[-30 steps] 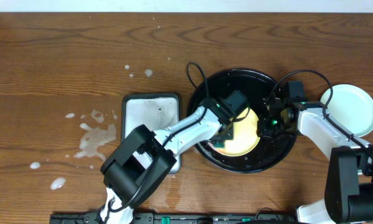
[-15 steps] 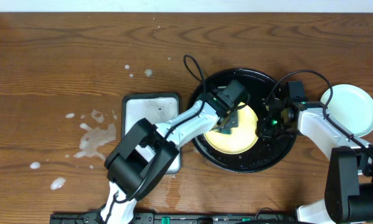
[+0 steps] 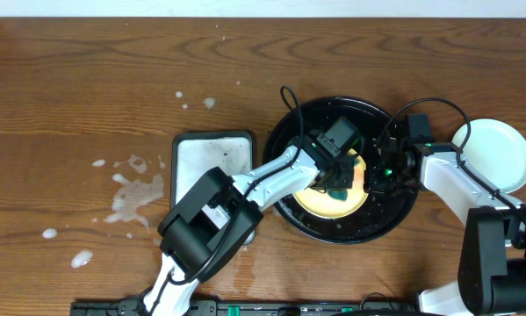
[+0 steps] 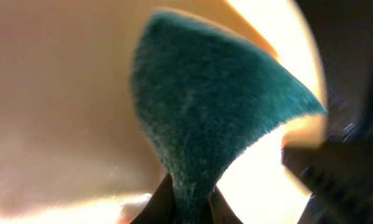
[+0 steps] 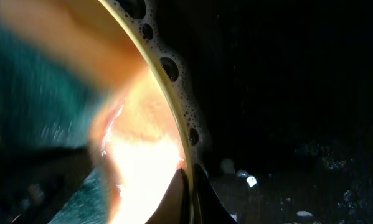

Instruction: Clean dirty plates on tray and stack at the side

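readable text: none, you have no words, brands, numbers or signs to read in any view.
overhead view: nothing legible for you here.
wrist views: both too close and blurred for you to make out any lettering.
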`<state>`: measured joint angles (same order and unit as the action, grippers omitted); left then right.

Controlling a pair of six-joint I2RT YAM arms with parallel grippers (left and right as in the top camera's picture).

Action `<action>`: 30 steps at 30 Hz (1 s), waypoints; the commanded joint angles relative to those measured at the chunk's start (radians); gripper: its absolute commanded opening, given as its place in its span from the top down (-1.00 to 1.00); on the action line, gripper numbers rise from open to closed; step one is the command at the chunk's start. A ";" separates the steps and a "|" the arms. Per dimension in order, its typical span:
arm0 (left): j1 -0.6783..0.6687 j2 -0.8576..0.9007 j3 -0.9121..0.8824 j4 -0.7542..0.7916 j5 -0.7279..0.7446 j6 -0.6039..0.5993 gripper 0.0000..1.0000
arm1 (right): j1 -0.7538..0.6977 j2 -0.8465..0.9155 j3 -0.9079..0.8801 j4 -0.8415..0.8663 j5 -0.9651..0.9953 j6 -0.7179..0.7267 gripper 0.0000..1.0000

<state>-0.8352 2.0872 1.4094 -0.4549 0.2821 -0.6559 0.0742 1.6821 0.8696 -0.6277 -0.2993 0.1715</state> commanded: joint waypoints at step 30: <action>0.465 -0.525 -0.358 -0.430 -0.222 0.151 0.53 | 0.045 -0.140 0.003 0.069 0.140 -0.010 0.97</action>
<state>-0.3832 1.6081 1.0367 -0.8852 0.0124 -0.5434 0.0868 1.6451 0.8684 -0.5484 -0.2569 0.1295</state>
